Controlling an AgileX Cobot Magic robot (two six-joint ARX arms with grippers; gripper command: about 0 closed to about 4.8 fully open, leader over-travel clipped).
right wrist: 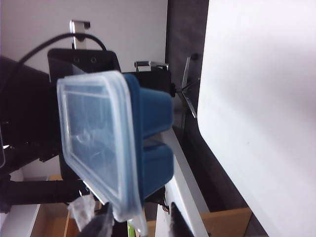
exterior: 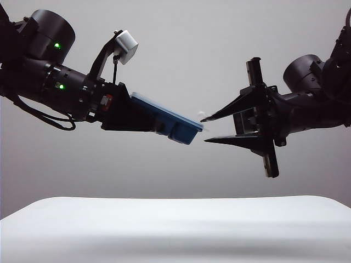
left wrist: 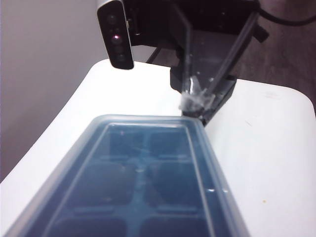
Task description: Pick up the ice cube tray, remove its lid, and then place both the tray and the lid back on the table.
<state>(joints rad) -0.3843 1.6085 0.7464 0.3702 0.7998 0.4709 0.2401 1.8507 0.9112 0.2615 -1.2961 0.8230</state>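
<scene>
We see left gripper (exterior: 156, 125) at 9 o'clock, fingers clamped on blue rectangular ice cube tray (exterior: 184, 131), held mid-air above white bench (exterior: 175, 230). Clear frosted plastic lid (right wrist: 94, 140) on tray. Right gripper (exterior: 211, 129) at 3 o'clock, fingers parted at lid edge, gripping nothing. Step: lid removal. Next: pinch lid corner, peel away.

both arms hang high, facing each other; black left gripper (exterior: 159, 127) clamped, black right gripper (exterior: 208, 129) jaws spread apart.
</scene>
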